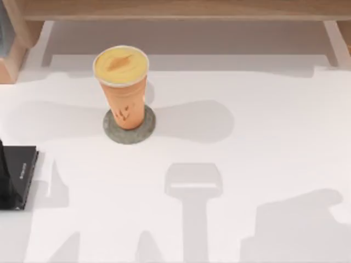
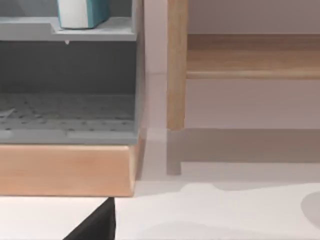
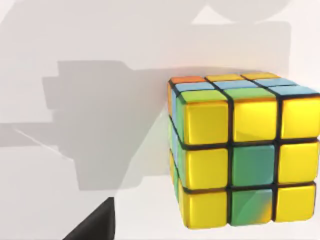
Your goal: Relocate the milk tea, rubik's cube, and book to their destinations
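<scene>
Of our right tool we see a dark tip at the edge of the right wrist view, and we cannot tell whether it is spread or pressed together. Just beyond it, close but apart, the rubik's cube sits on the white worktop — mostly yellow tiles with two green ones on the face toward us, blue, orange and yellow on top.

Our left tool likewise shows as a dark tip low in the left wrist view, its state beyond telling. Farther off stands a grey shelf unit on a wooden base, and the book — teal cover, white page edges — stands on its upper shelf.

From above, the milk tea stands upright on the speckled grey coaster, far and left of centre on the worktop. Part of our black left tool shows at the left edge, well apart from the cup.
</scene>
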